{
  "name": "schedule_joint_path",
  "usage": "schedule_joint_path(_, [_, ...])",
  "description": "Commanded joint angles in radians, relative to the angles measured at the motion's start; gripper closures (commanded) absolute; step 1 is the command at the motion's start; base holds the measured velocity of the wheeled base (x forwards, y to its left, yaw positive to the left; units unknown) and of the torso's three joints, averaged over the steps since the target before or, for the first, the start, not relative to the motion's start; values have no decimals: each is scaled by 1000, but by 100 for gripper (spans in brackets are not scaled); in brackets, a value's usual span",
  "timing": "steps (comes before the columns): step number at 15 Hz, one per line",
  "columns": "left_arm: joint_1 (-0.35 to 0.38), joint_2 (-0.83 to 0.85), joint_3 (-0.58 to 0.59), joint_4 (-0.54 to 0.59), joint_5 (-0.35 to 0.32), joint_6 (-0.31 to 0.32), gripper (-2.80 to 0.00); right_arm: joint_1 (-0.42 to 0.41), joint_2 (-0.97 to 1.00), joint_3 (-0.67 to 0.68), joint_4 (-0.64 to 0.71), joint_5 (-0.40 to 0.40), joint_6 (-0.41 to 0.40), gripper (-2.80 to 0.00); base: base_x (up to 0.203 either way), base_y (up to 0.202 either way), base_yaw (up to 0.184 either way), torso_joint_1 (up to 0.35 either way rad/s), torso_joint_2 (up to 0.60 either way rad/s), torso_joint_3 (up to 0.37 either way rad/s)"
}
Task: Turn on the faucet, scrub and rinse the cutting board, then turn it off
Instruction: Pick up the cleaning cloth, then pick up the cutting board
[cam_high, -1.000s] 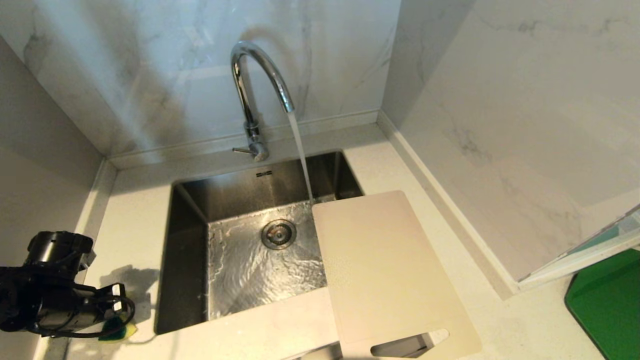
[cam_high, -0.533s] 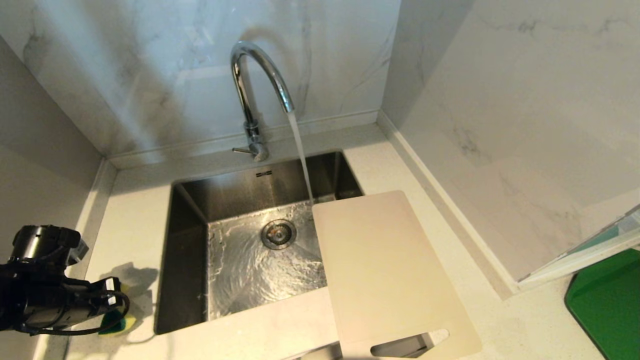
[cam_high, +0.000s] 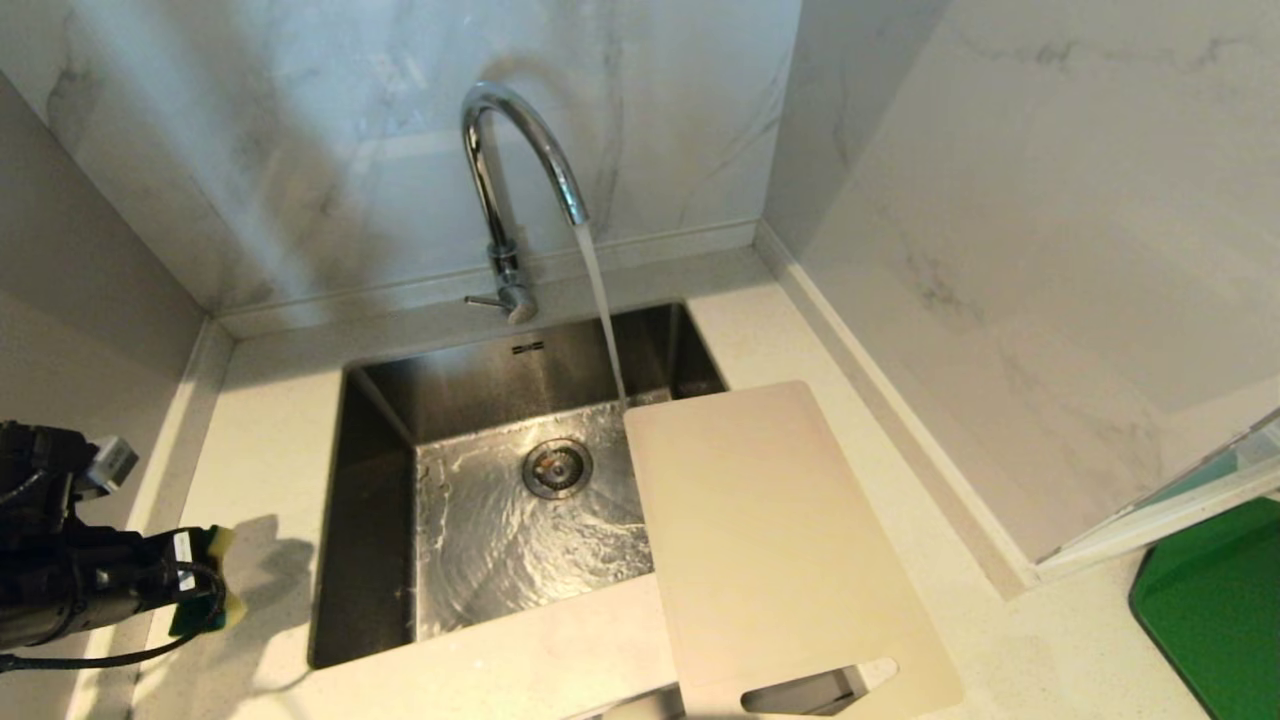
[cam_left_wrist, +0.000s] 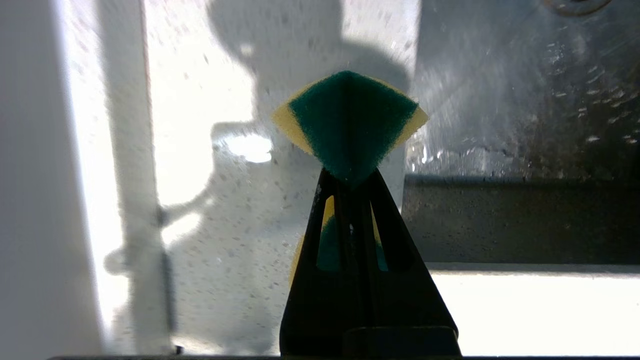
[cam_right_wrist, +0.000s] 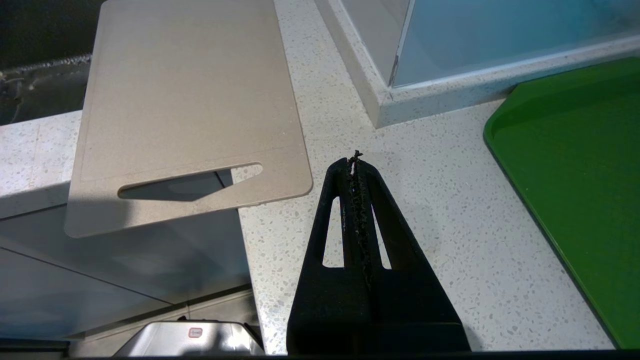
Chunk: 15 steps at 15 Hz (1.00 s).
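Note:
The chrome faucet (cam_high: 505, 190) stands behind the sink (cam_high: 380, 420) and water streams from its spout into the basin. The off-white cutting board (cam_high: 770, 540) lies flat over the sink's right edge, its slot handle toward me; it also shows in the right wrist view as the cutting board (cam_right_wrist: 190, 100). My left gripper (cam_high: 205, 590) hovers over the counter left of the sink, shut on a green-and-yellow sponge (cam_left_wrist: 350, 125) that is pinched and folded. My right gripper (cam_right_wrist: 355, 162) is shut and empty above the counter, right of the board's handle.
A dark green mat (cam_high: 1215, 610) lies on the counter at the far right. Marble walls close in the back and the right side. A pale speckled counter (cam_right_wrist: 450, 240) surrounds the sink.
My left gripper has lifted the sponge off the counter and drawn back toward the left edge of the view. Water keeps running; the board has not moved.

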Motion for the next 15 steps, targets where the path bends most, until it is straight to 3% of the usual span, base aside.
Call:
schedule_joint_path(1, [6,-88,1,0,3,30,0,0,0,2,0,0,0,0,0,0,0,0,0,0])
schedule_joint_path(6, [166,-130,0,-1,-4,190,0,0,0,1,0,0,0,0,0,0,0,0,0,0])
schedule_joint_path(9, [195,-170,-2,-4,-63,201,0,0,0,2,0,0,0,0,0,0,0,0,0,0])
schedule_joint_path(15, [191,-315,54,-4,-107,196,0,0,0,2,0,0,0,0,0,0,0,0,0,0])
